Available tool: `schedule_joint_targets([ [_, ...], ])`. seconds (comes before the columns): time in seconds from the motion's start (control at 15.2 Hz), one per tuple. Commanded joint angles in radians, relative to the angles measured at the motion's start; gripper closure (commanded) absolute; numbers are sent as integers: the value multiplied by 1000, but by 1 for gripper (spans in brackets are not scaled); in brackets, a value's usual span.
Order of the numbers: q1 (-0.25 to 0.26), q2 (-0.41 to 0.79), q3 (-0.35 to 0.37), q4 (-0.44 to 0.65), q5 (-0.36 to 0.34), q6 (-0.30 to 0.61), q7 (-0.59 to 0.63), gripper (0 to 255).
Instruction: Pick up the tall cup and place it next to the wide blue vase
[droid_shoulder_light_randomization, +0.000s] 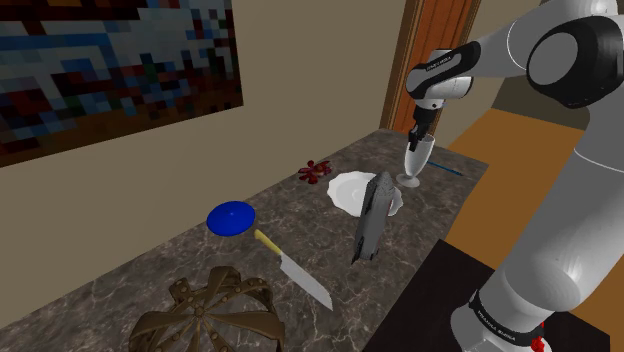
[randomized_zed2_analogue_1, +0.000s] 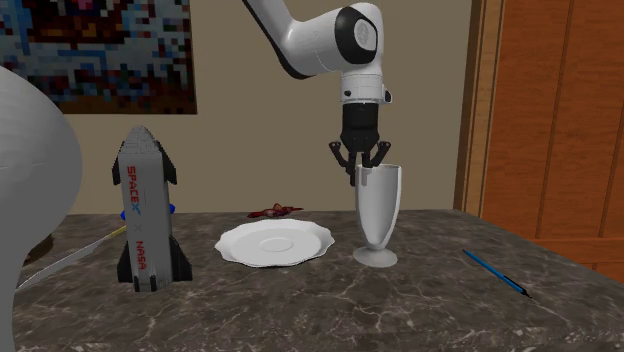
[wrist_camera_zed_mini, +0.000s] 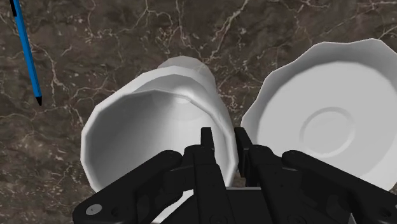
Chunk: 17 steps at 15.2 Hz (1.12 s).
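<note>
The cup (randomized_zed2_analogue_1: 378, 215), a white footed goblet, stands upright on the marbled counter (randomized_zed2_analogue_1: 420, 310), right of the middle in the second exterior view. It is just beside the white plate (randomized_zed2_analogue_1: 275, 243) and apart from the blue pen (randomized_zed2_analogue_1: 495, 272). The gripper (randomized_zed2_analogue_1: 362, 160) meets its rim from above. In the wrist view one finger is inside the mouth and the other outside, clenched on the thin wall between them. The foot rests on the counter, so the lift is not yet made.

The cup looks stiff, smooth and light, but top-heavy: a wide bowl on a narrow stem and small foot. A pinch on one side of the rim holds it off centre, so it may swing or slip if moved fast; a slow carry seems wise. The blue vase (droid_shoulder_light_randomization: 231, 217), low and wide, lies left of the middle in the shoulder view, well apart from the cup, past the plate and the rocket (droid_shoulder_light_randomization: 370, 215).
</note>
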Motion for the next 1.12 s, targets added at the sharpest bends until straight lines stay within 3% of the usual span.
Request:
schedule_joint_targets([
  [0.0,0,0,0,0,0,0,0,255],
  [1.06,7,-67,0,135,-44,-192,31,255],
])
